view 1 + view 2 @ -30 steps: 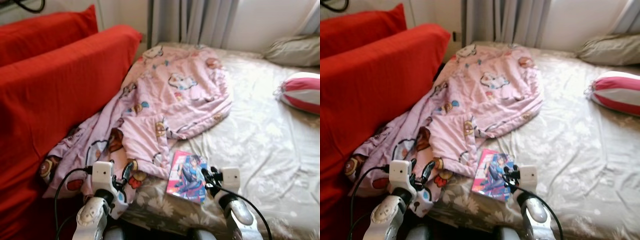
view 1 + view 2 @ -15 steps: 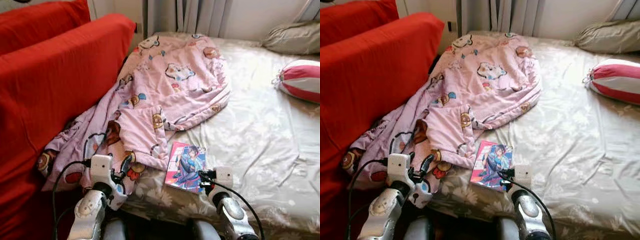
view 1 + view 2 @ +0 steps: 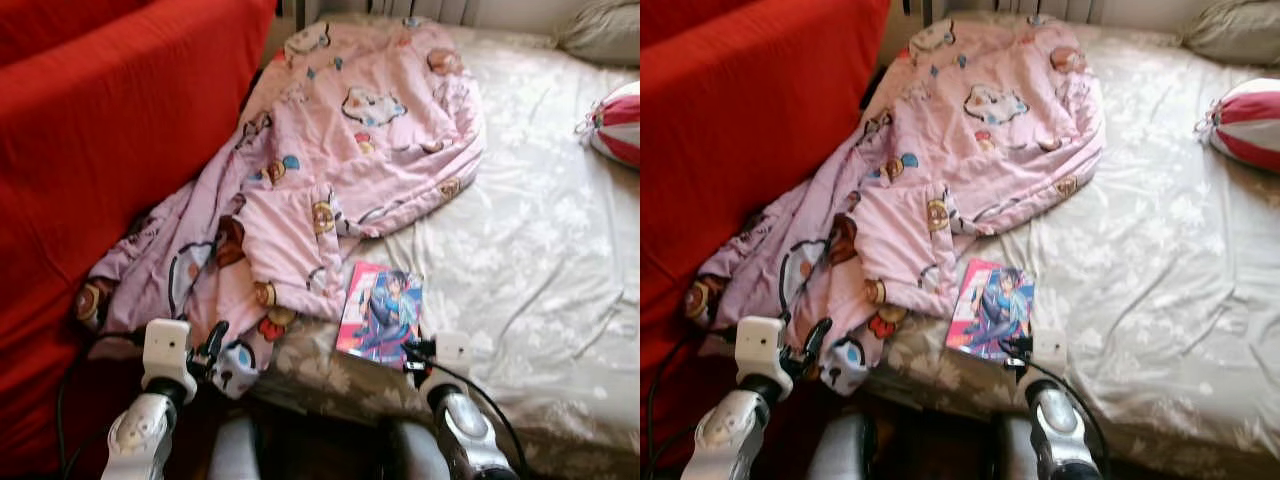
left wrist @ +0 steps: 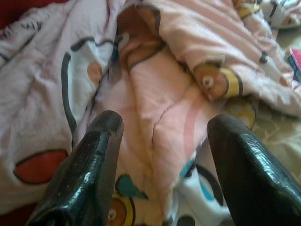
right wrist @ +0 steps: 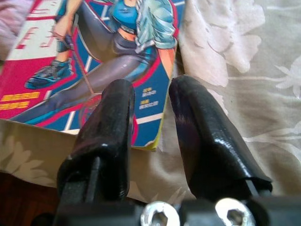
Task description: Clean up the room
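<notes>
**Inspector:** Report the bed [image 3: 540,250] first.

**Assistant:** It carries a pale sheet with a flower pattern. A pink blanket [image 3: 340,170] printed with cartoon animals lies crumpled along the bed's left side, from the far end down to the near edge, where its lower part hangs over the left near corner against a red sofa [image 3: 90,150]. A book [image 3: 380,311] with a drawn figure on a red and blue cover lies flat close to the near edge, its upper left corner just beside the blanket's fold. A red and white striped cushion [image 3: 618,122] rests at the right edge, well apart from the book. A pale pillow [image 3: 1230,30] sits at the far right corner.

**Inspector:** State of the left tool?

**Assistant:** The left tool [image 4: 162,136] is spread wide and grips nothing. It points at the overhanging blanket near the left near corner; blanket folds show between its fingers [image 4: 89,165].

**Inspector:** And the right tool?

**Assistant:** The right tool [image 5: 150,117] has only a narrow gap between its fingers [image 5: 200,136] and holds nothing. It sits at the bed's near edge, aimed at the book's near right corner; whether it touches the cover cannot be told.
</notes>
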Tool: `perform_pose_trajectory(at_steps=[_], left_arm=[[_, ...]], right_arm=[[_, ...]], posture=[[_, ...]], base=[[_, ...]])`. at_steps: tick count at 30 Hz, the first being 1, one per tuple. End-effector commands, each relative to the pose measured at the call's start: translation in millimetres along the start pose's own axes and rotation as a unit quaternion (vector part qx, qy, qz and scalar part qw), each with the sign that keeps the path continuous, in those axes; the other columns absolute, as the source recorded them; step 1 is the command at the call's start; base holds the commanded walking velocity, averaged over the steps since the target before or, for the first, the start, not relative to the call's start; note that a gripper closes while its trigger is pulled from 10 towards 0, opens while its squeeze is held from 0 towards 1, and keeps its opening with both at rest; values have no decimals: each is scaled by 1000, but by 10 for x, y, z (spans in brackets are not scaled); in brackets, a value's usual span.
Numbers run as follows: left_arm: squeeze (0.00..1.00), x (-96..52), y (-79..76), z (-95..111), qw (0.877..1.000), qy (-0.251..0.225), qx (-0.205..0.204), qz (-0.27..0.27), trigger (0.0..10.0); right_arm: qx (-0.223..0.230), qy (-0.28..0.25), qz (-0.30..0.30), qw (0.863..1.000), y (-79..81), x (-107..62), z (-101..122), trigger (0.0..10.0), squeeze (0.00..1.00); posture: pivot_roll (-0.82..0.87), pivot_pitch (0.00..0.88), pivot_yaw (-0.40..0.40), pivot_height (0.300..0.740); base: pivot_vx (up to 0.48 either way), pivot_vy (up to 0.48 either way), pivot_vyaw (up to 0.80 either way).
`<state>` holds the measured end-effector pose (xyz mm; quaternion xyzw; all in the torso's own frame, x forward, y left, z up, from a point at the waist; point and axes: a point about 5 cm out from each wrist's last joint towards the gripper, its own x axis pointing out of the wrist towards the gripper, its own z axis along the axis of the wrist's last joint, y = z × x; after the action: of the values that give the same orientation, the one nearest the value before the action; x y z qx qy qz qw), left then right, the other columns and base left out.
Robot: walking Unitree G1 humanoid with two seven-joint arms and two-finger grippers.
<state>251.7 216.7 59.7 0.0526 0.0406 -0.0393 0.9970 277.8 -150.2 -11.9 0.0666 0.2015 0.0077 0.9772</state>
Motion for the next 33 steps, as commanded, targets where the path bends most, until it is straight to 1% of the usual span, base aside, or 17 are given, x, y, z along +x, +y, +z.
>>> perform_pose_trajectory(at_steps=[1, 2, 4, 9, 12, 13, 14, 15, 16, 19, 20, 21, 25, 33], left_arm=[[0, -59, -17, -44, 1000, 11, -4, -1, 10000], [0, -59, -17, -44, 1000, 11, -4, -1, 10000], [0, -70, -28, -47, 1000, 12, -5, -1, 10000], [0, -88, -50, -41, 1000, 17, -6, -4, 10000], [0, -92, -52, -34, 1000, 19, -5, -5, 10000], [0, -99, -48, -32, 1000, 19, -4, -4, 10000], [0, -111, -42, -29, 1000, 20, -3, -4, 10000], [0, -111, -42, -29, 1000, 20, -3, -4, 10000], [0, -121, -38, -28, 1000, 20, -2, -3, 10000], [0, -156, -26, -31, 1000, 23, -1, -2, 10000], [0, -174, -19, -34, 1000, 25, 0, -1, 10000], [0, -184, -19, -35, 1000, 26, 1, -1, 10000], [0, -215, -11, -33, 1000, 28, 2, 0, 10000], [0, -255, 15, -27, 999, 37, 12, -6, 10000]], right_arm=[[4, 1, -8, 1000, -12, -15, -28, 10000, 0], [4, 1, -8, 1000, -12, -15, -28, 10000, 0], [16, -16, -3, 1000, -5, -14, 6, 10000, 0], [22, -17, -4, 1000, 18, 6, 33, 10000, 0], [43, -19, -4, 999, 36, 17, 46, 10000, 0], [63, -18, -7, 998, 39, 21, 46, 10000, 0], [98, -18, -7, 995, 44, 26, 45, 10000, 0], [98, -18, -7, 995, 44, 26, 45, 10000, 0], [106, -18, -11, 994, 34, 26, 44, 10000, 1000], [114, -13, -14, 993, 21, 24, 30, 10000, 1000], [110, -10, -14, 994, 19, 22, 19, 10000, 569], [108, -9, -15, 994, 12, 20, 16, 10000, 0], [118, -20, -29, 992, -37, 16, 36, 10000, 0], [144, -35, -36, 988, -102, 48, 127, 10000, 0]], posture=[[162, 304, -20, 611], [162, 304, -20, 611], [163, 305, -19, 611], [170, 312, -12, 611], [177, 313, -10, 611], [185, 315, -5, 611], [188, 316, -4, 611], [188, 316, -4, 611], [196, 319, 0, 611], [201, 327, 5, 611], [202, 330, 6, 611], [209, 336, 8, 611], [218, 339, 11, 611], [222, 350, 21, 611]], base=[[0, 0, 0], [0, 0, 0], [0, 0, 0], [0, 0, 0], [0, 0, 0], [0, 0, 0], [0, 0, 0], [0, 0, 0], [0, 0, 0], [0, 0, 0], [0, 0, 0], [0, 0, 0], [0, 0, 0], [0, 0, 0]])
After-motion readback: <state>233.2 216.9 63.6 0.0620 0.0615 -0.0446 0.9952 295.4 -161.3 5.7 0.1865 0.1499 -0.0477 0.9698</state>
